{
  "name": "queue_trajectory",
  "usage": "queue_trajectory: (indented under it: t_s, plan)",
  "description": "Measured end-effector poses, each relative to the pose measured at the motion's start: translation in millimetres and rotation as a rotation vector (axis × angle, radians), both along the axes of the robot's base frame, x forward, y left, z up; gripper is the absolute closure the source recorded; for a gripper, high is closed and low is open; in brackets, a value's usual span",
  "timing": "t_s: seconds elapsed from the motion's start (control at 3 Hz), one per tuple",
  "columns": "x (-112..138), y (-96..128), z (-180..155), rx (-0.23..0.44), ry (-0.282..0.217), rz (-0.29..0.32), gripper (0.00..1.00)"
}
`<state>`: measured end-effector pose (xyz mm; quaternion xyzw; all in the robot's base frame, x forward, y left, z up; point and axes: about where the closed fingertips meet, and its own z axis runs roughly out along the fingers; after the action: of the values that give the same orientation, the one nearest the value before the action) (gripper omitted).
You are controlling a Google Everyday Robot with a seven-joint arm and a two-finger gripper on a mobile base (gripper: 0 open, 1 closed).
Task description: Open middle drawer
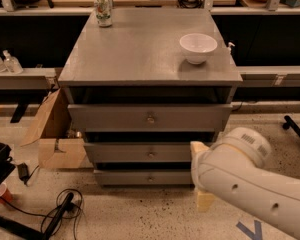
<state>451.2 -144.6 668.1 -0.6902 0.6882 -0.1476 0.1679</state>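
Currently, I have the gripper (201,175) low at the cabinet's (140,59) front right corner, just beside the right end of the middle drawer (135,153). Its two cream fingertips (199,148) stand spread apart, one above the other, holding nothing. The upper tip overlaps the right edge of the drawer front; I cannot tell whether it touches. The lower tip shows against the floor (140,214). The white arm (250,184) enters from the lower right and hides the gripper body.

Middle drawer status: front flush in the stack, no inside showing. Its brass knob (151,154) sits at the centre of the front, well left of the gripper. The top drawer (115,118) lies above it, the bottom drawer (130,177) below.

On the cabinet top: a white bowl (198,47) near the right edge and a can (103,10) at the rear left. A cardboard box (52,134) stands left of the cabinet.
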Motion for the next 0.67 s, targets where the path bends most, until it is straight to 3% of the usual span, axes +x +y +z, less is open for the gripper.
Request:
queue_trajectory:
  t_s: [0.33, 0.67]
  plan:
    - [9.8, 15.0, -47.3, -0.024, 0.015, 0.044, 0.00]
    - [44.0, 24.9, -95.0, -0.048, 0.007, 0.105, 0.00]
